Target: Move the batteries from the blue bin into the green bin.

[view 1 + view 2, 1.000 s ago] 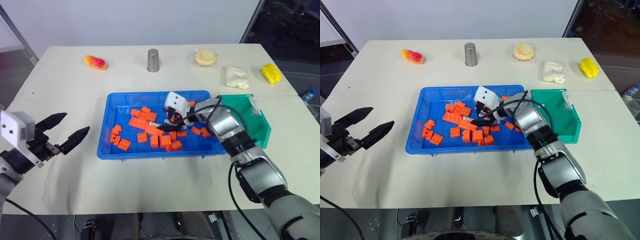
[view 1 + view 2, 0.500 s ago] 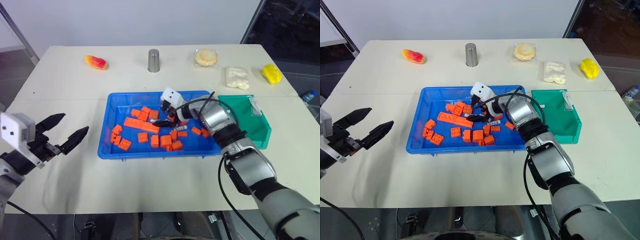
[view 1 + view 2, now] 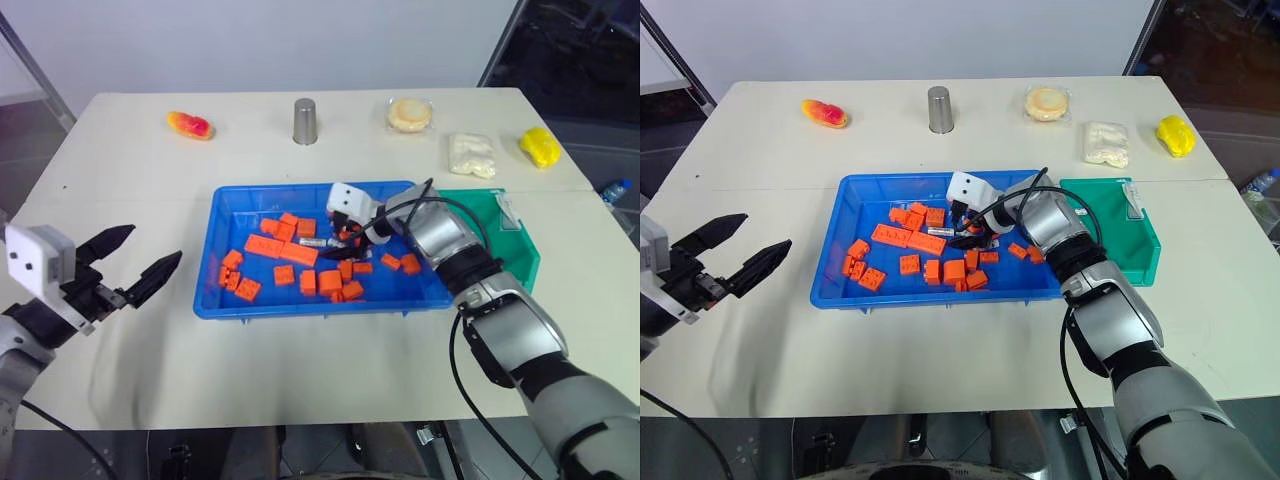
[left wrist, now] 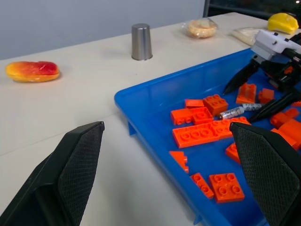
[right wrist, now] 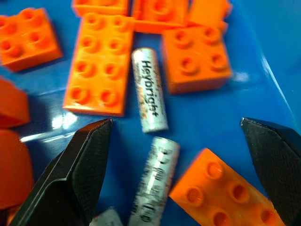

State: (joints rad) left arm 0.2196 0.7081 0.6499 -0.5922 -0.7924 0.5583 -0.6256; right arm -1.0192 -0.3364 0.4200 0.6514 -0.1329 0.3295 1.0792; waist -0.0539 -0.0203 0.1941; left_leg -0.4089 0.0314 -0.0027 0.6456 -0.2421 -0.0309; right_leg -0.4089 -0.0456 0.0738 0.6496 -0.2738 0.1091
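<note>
Three silver-grey batteries (image 5: 148, 89) (image 5: 155, 181) lie on the floor of the blue bin (image 3: 300, 307) among orange blocks (image 3: 280, 248). Two of them also show in the left wrist view (image 4: 231, 112). My right gripper (image 3: 340, 245) is inside the bin, pointing down at them. It is open, its fingers (image 5: 80, 160) standing wide on either side of the batteries with nothing held. The green bin (image 3: 510, 255) sits against the blue bin's right end, behind my right forearm. My left gripper (image 3: 150, 246) hovers open and empty over the table, left of the blue bin.
Along the table's far side stand a red-yellow item (image 3: 190, 124), a metal cup (image 3: 306, 120), a wrapped round bun (image 3: 411, 114), a white packet (image 3: 472, 153) and a yellow object (image 3: 541, 146). A bottle (image 3: 617, 190) shows past the right edge.
My right wrist has turned a little while the gripper stayed over the same spot, still open. A few orange blocks near it have shifted. The left gripper has not moved.
</note>
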